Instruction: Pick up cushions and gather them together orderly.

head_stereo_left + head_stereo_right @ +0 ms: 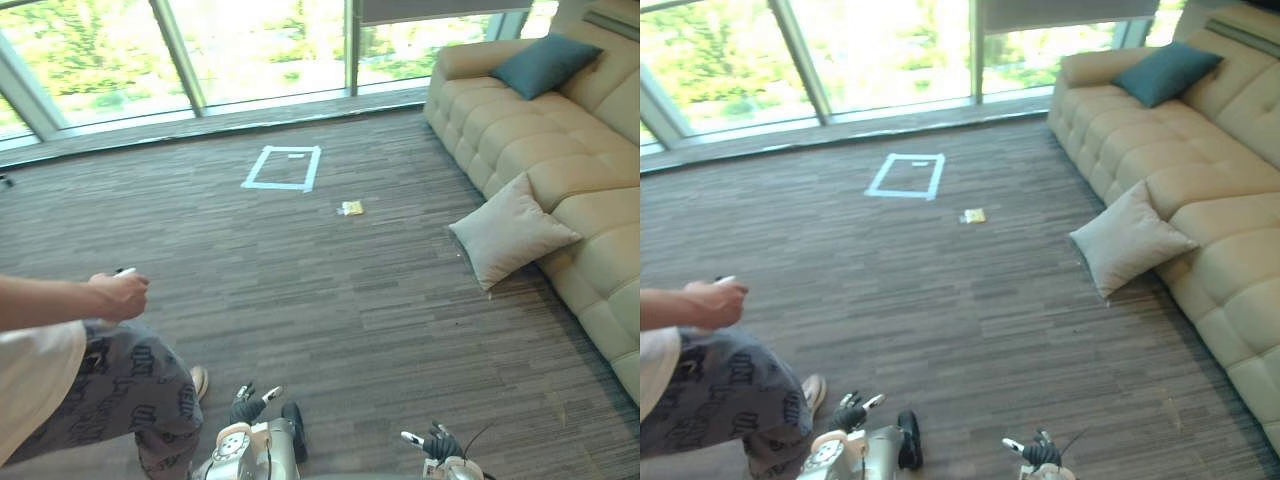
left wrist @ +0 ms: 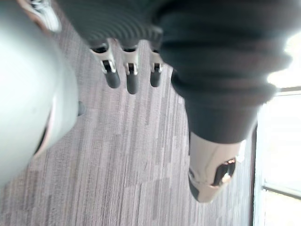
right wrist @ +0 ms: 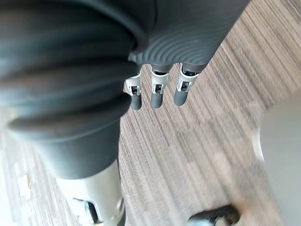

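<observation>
Beige leather sofa [image 1: 590, 150] runs along the right of the room in the eye views, and both cushions are there, well beyond the fingertips of either hand. A grey cushion [image 1: 510, 232] stands on the carpet [image 1: 330, 300], tipped back against the sofa's front, its broad face towards the room and one corner pointing up. A teal cushion [image 1: 545, 62] rests on the seat at the far end against the backrest, its long axis slanting up towards the sofa's back. The wrist views bring the fingers close. The left hand [image 2: 132, 80] hangs with straight, relaxed fingers over bare carpet, grasping nothing, and the right hand [image 3: 157, 92] does likewise. Ahead of the fingers, a pale blue tape rectangle [image 1: 283, 168] marks the grey-brown striped carpet, with a small yellow scrap [image 1: 351, 208] near it. Tall windows [image 1: 260, 50] line the far wall. A person [image 1: 60, 360] stands beside the left hand, with one hand [image 1: 120, 295] closed on a small white object.
</observation>
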You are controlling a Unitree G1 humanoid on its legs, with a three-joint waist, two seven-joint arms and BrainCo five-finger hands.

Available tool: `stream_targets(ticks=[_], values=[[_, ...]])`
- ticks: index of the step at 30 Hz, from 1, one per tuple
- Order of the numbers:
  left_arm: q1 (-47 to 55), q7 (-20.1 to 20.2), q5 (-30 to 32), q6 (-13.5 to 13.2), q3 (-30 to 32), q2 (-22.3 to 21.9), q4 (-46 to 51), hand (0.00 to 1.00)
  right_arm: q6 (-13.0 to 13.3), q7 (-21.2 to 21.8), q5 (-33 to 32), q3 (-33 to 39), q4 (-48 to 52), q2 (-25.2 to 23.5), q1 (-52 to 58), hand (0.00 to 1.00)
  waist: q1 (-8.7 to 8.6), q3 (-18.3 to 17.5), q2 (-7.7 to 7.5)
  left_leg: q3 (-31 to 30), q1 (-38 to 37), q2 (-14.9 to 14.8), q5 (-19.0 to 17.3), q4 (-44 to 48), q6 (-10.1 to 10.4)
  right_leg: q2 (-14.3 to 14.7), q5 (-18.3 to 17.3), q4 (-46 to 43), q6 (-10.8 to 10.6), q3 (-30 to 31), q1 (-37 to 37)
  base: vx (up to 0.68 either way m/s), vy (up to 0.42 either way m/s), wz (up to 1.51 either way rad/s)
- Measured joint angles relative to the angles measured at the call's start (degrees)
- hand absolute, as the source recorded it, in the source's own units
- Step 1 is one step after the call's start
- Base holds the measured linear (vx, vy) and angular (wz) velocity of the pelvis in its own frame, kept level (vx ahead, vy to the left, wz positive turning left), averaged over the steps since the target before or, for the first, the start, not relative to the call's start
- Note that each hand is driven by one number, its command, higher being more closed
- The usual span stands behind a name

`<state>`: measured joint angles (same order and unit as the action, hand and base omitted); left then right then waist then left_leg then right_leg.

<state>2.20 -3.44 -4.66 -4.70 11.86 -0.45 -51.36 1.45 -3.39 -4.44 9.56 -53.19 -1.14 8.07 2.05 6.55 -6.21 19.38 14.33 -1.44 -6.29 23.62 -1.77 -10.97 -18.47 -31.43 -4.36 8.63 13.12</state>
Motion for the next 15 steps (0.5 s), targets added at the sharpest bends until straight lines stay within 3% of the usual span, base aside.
stream_targets(ticks=[1,2,3,4,6,8,9,10,11,12,13,15], values=[[-1.02,-0.17,-0.01,0.11,-0.05,0.72,-1.29,0.00,0.08,0.04,0.02,0.76,0.02,-0.75,-0.19,0.00,-0.19,0.51,-0.95,-0.11,-2.68,1.57,-2.96,-0.24,-0.74,0.07,8.98,-14.50,-1.62,1.39,-6.28,0.77,0.317,0.11],[-1.89,-0.27,0.00,0.58,-0.17,0.94,-3.33,0.00,0.37,0.25,-0.03,0.90,0.27,-0.94,-0.56,0.00,-0.46,0.97,-0.64,-0.30,-6.89,2.61,-5.05,-1.44,-0.98,0.23,9.76,-26.73,-3.05,1.66,-12.10,0.62,0.248,0.08],[-1.94,-0.28,0.00,0.65,-0.28,0.87,-3.65,0.00,0.46,0.26,-0.04,0.91,0.50,-0.89,-0.61,0.00,-0.51,1.00,-0.66,-0.35,-8.19,2.76,-5.42,-1.70,-0.98,0.30,9.58,-28.61,-3.29,1.42,-13.15,0.55,0.169,-0.05],[-1.94,-0.33,0.01,0.90,-1.71,0.59,-4.67,0.00,1.13,0.38,-0.05,0.88,1.38,0.01,-0.56,0.00,-1.38,2.16,1.10,-0.39,-14.74,3.00,-6.14,-4.26,-1.33,1.07,7.47,-34.32,-3.31,-0.39,-17.23,0.52,0.149,-0.09],[-1.45,-0.26,0.04,1.12,-3.06,-0.10,-5.68,0.00,1.74,0.30,-0.02,0.77,3.13,0.84,-0.38,0.00,-2.14,2.36,2.74,-0.15,-21.46,2.58,-6.33,-8.80,-1.43,1.76,4.17,-33.34,-2.06,-4.75,-22.56,0.53,0.137,-0.02],[-1.72,-0.17,0.08,1.25,-4.07,-0.78,-6.55,0.00,2.15,0.19,-0.04,0.98,3.78,1.27,-0.95,0.00,-2.80,3.06,3.20,0.61,-29.03,1.87,-6.55,-14.75,-1.05,2.15,1.06,-21.76,0.66,-12.50,-29.28,0.47,0.045,0.14],[-1.71,-0.17,0.09,1.26,-4.07,-0.87,-6.57,0.00,2.20,0.19,-0.10,1.03,3.89,1.31,-0.97,0.00,-2.88,3.07,3.21,0.74,-29.78,1.76,-6.78,-15.40,-0.66,2.17,1.18,-19.61,0.93,-13.60,-30.13,0.48,-0.025,0.19],[-1.58,-0.11,0.34,1.34,-4.13,-1.14,-6.66,0.00,2.28,0.21,-0.12,0.98,4.43,1.30,-1.16,0.00,-3.17,3.10,3.18,0.81,-31.94,1.28,-8.09,-17.31,1.44,2.62,2.72,-10.76,2.62,-17.55,-32.21,0.39,-0.053,0.14],[-1.55,-0.10,0.62,1.33,-4.29,-1.10,-6.66,0.00,2.28,0.22,-0.12,0.97,4.48,1.21,-1.24,0.00,-3.15,3.16,3.08,0.82,-32.78,1.22,-8.62,-17.91,2.28,3.00,3.93,-7.07,3.25,-18.57,-32.75,0.51,-0.102,0.12],[-1.47,-0.10,1.00,1.29,-4.39,-0.93,-6.63,0.00,2.11,0.22,-0.08,0.85,4.36,1.01,-1.37,0.00,-3.05,3.26,2.49,0.68,-34.77,1.82,-9.25,-18.78,3.08,3.82,7.63,-0.24,5.28,-19.58,-33.23,0.57,-0.147,0.04],[-1.58,-0.15,1.29,1.43,-4.29,-1.43,-6.93,0.00,2.12,0.25,-0.18,0.77,4.57,1.26,-1.69,0.00,-3.82,3.59,3.17,0.24,-37.03,1.97,-9.42,-18.56,3.21,5.06,12.22,-1.09,9.44,-18.33,-33.00,0.59,-0.150,-0.07],[-1.46,0.06,2.32,1.29,-3.77,-3.02,-7.15,0.00,2.12,0.16,-0.03,-0.54,4.83,2.43,-2.36,0.00,-4.10,2.84,5.37,0.40,-36.39,0.26,-8.68,-15.16,3.56,5.57,8.70,-2.93,10.19,-18.82,-33.06,0.56,-0.161,-0.26]])
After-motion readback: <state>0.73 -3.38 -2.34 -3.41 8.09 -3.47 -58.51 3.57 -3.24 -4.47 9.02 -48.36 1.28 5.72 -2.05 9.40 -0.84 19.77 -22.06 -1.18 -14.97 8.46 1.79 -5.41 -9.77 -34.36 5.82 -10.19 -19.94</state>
